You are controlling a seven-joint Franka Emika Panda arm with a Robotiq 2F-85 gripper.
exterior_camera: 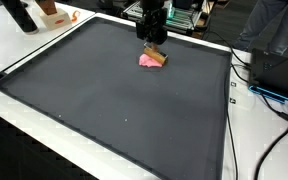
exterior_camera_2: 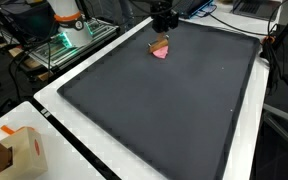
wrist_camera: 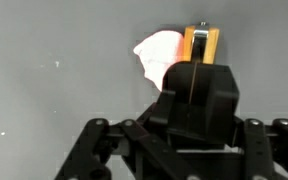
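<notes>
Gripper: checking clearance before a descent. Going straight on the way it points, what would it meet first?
Probably the pink piece or the dark mat; the gripper already holds the orange block, though depth is unclear.

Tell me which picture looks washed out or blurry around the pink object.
Wrist view: the pink object is washed out almost to white, its edges soft. Both exterior views: light is even and it keeps its colour, though small and coarse; the black mat shows little glare.

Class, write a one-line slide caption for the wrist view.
The gripper, jaws closed on an orange block beside a pale pink lump on a grey mat.
</notes>
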